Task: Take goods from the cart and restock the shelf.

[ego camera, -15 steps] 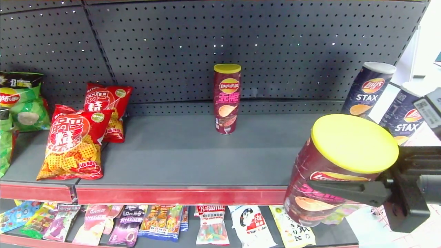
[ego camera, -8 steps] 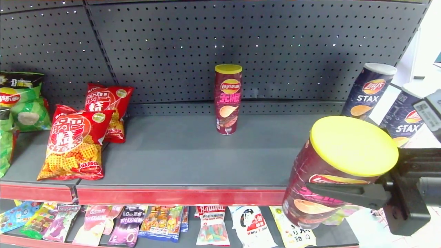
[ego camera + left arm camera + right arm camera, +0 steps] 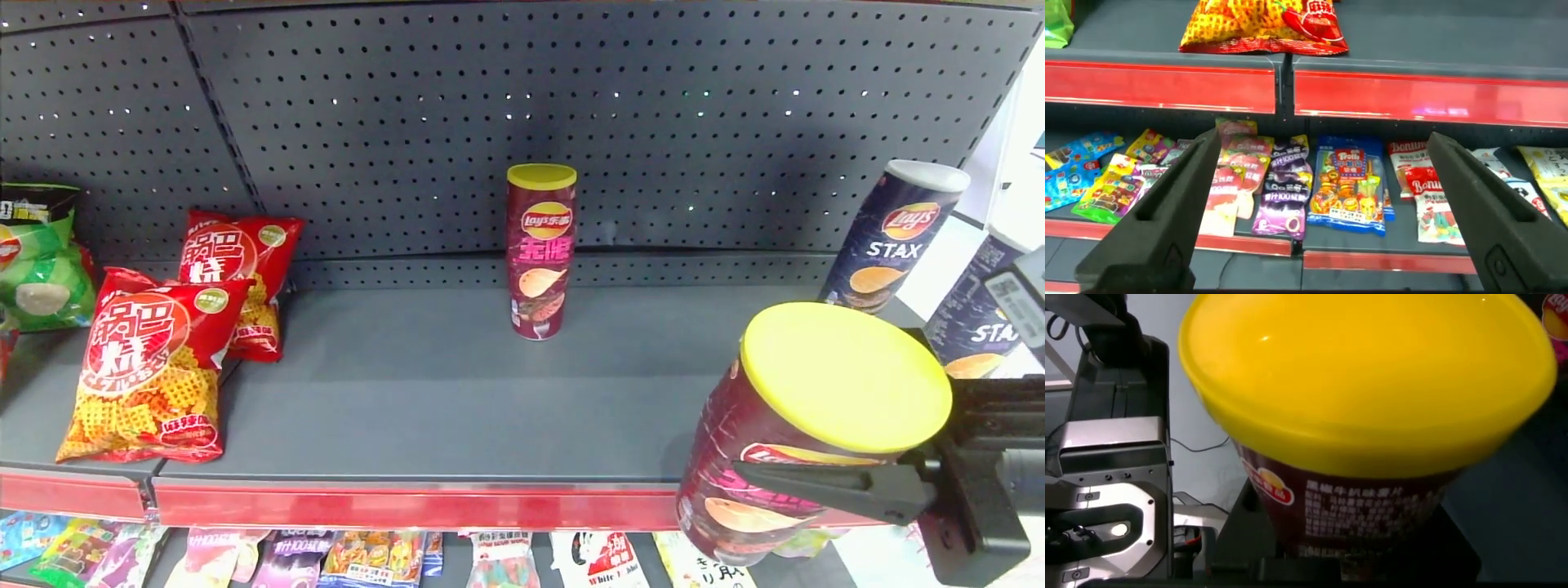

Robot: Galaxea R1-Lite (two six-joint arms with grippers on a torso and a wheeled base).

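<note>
Right gripper (image 3: 775, 457), seen from the head camera: its fingers were clamped across the upper body of a maroon can (image 3: 845, 376), just under the lid, one black finger crossing the near side. I held the can at the right front corner of the shelf (image 3: 424, 392), its lower part in front of the red lip (image 3: 408, 506). Its long axis stood close to upright, with the lid tipped a little toward the camera.

The bare deck lay to the left of and behind the can. I judged that the placement turned on carrying it inward over the lip with that arm, the only one near.

A matching can (image 3: 540, 249) stood upright at the back middle, well apart from the held one. Two blue cans (image 3: 894, 237) leaned at the right end, near the held can.

The held can was a smooth, glossy printed cylinder with a flat round yellow lid, apparently plastic. The deck was matt grey, the back panel perforated. The red bags (image 3: 147, 359) at the left were crinkled and soft.

Left gripper (image 3: 1324, 163): fingers spread wide, nothing between them, low before the bottom tier of sweet packets (image 3: 1347, 184).
</note>
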